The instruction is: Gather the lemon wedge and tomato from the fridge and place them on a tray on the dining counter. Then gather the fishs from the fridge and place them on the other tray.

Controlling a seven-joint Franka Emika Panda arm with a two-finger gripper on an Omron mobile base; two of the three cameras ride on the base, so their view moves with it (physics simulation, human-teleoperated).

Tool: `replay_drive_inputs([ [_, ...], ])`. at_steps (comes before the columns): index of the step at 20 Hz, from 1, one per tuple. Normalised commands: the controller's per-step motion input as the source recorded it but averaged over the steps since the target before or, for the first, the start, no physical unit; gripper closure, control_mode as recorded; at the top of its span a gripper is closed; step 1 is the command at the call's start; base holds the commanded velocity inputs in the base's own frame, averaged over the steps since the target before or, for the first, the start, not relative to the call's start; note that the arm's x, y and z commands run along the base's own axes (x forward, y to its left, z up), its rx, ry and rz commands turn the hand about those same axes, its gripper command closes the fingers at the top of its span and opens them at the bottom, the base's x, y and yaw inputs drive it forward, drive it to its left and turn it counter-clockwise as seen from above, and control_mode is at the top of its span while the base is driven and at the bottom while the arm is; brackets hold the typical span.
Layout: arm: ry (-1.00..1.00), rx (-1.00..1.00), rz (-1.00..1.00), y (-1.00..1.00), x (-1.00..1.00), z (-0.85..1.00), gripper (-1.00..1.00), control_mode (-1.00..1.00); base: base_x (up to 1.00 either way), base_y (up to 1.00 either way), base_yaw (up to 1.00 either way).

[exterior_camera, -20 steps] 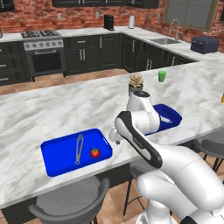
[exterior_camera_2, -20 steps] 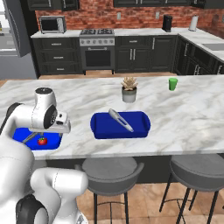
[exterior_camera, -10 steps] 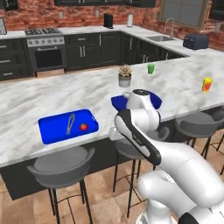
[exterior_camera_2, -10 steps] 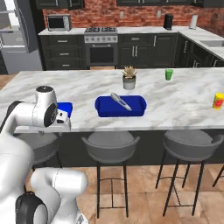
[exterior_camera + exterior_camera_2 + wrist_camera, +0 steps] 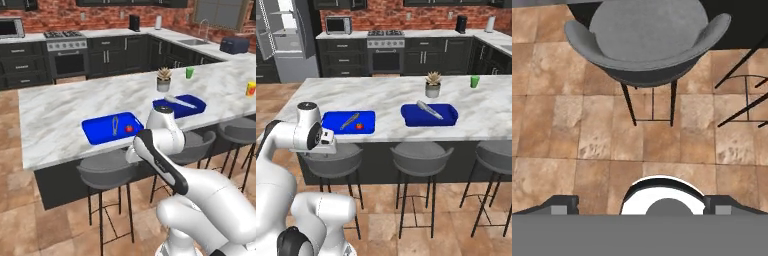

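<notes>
I have the fingers (image 5: 640, 205) spread wide and holding nothing, pointed straight down at the tiled floor (image 5: 587, 140) and a grey stool (image 5: 644, 37) beside the dining counter (image 5: 55, 120). On the left blue tray (image 5: 331, 122) sits the tomato (image 5: 359, 126), next to a slim pair of metal tongs. The other tray (image 5: 448, 117) carries silver tongs (image 5: 429, 110). What I reach for next lies in the fridge (image 5: 278, 40), far behind the counter to my left, well away from the hand.

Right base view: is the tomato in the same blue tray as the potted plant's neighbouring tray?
No, the tomato lies in the left blue tray, away from the potted plant.
</notes>
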Motion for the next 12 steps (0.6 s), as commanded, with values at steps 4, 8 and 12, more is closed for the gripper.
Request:
replay_drive_inputs([
  [4,0.00,0.00,0.00,0.00,0.00,0.00,-1.00,1.00,-0.03,1.00,0.00],
  [8,0.00,0.00,0.00,0.00,0.00,0.00,-1.00,1.00,0.00,1.00,0.00],
  [12,0.00,0.00,0.00,0.00,0.00,0.00,-1.00,1.00,0.00,1.00,0.00],
])
